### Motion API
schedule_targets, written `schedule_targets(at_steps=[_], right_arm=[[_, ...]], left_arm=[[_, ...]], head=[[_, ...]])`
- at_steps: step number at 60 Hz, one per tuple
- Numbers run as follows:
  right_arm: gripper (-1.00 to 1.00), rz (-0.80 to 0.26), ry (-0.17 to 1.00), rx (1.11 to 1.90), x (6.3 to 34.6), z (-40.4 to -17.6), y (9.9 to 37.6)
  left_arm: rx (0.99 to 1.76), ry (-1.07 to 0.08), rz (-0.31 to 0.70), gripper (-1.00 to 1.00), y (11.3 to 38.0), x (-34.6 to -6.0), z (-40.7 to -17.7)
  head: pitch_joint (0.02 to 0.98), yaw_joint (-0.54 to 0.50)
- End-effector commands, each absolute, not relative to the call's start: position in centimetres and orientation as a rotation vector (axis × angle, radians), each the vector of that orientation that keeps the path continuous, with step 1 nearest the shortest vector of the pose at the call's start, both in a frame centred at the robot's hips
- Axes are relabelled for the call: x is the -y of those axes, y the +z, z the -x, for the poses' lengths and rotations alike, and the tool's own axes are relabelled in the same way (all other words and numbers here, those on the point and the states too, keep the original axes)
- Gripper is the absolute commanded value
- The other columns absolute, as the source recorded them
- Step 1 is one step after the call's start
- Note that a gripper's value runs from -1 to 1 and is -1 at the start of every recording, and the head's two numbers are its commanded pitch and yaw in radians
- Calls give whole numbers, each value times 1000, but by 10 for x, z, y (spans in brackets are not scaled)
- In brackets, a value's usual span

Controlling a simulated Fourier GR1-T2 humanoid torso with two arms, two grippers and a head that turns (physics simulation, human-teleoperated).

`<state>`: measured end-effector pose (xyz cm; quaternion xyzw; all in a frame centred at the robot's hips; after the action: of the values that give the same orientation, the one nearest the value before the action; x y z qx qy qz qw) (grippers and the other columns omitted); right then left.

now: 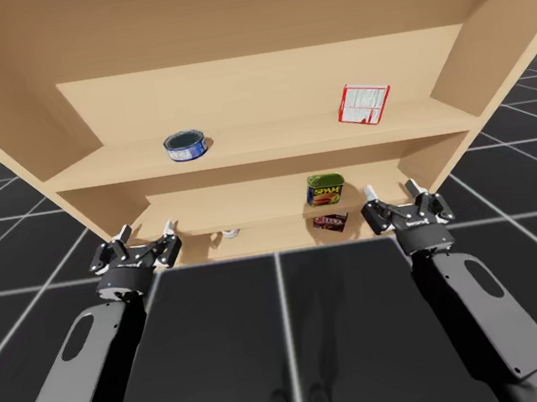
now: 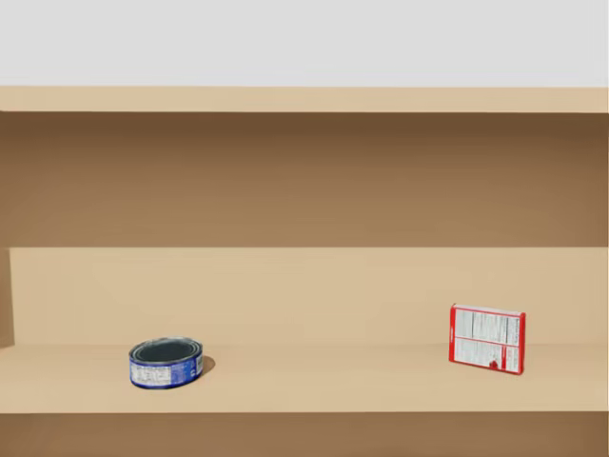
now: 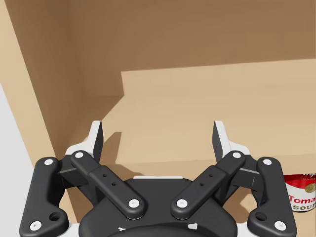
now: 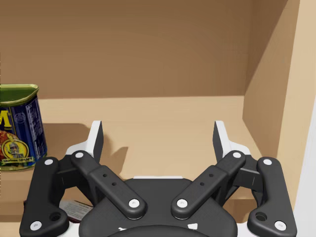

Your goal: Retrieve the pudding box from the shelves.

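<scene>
Both arms stretched forward, level | left gripper [image 1: 147, 229] and right gripper [image 1: 389, 188] wide open, empty | maroon box [image 1: 329, 221] flat, long axis along bottom shelf [image 1: 274, 235] front edge

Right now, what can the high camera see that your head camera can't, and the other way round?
High view extras: my left tool and right tool, both open, before the shelves, plus a green-topped rectangular can on a lower shelf with a small dark red box beneath it. Head view extra: the front edge of the top board with pale grey above. Both: the blue round can and the red-and-white box.
</scene>
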<state>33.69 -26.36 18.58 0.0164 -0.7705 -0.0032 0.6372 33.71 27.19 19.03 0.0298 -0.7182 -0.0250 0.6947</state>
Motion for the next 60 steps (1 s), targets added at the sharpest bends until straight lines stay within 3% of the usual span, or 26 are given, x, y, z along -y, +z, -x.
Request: schedule_targets(at_steps=[1, 19, 47, 60], right_arm=[[-1000, -33, -36, 1767, 262, -336, 185], [-1000, -46, -8, 1743, 262, -337, 186], [-1000, -28, -12, 1739, 267, -340, 186], [-1000, -22, -16, 1734, 270, -341, 185]], left_arm=[[1578, -53, -64, -1000, 184, -272, -336], [1578, -50, -63, -1000, 184, -273, -336], [1561, -55, -57, -1000, 184, -274, -337], [1560, -61, -49, -1000, 183, -273, -337]], head=[[81, -9], [171, -12], [516, -27], [658, -141]])
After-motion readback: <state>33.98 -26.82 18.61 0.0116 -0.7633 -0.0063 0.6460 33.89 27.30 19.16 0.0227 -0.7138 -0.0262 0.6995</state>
